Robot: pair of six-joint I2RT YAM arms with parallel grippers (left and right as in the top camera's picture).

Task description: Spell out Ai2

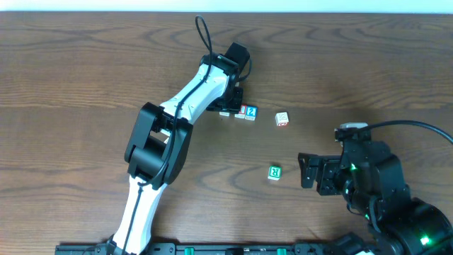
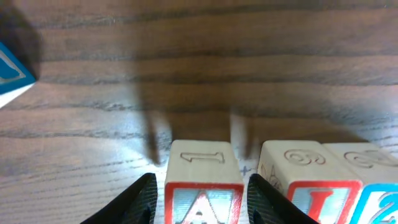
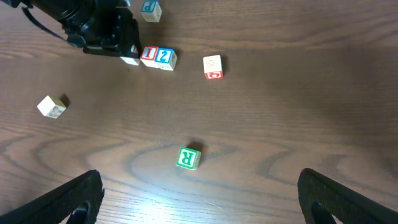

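Left hand (image 1: 228, 108) straddles the red-framed white wooden cube with a red "A" (image 2: 203, 193), one finger on each side. Slivers of wood grain show between fingers and cube, so the grip looks released, not clenched. That cube rests on the brown wooden surface (image 1: 71, 71), directly between the fingers. Just past the finger on the wrist view's right sits the red-framed cube with a red "I" (image 2: 314, 193), and the blue-framed "2" cube (image 2: 380, 202) touches its far side. No single cube has a long axis. The row's long axis runs sideways, along the hand's closing line, with letters upright and facing the wrist camera. Right hand (image 1: 306, 171) hangs wide open, well apart, so the left is nearer. Any withdrawal should probably go straight off the row, since one finger stands between "A" and "I".
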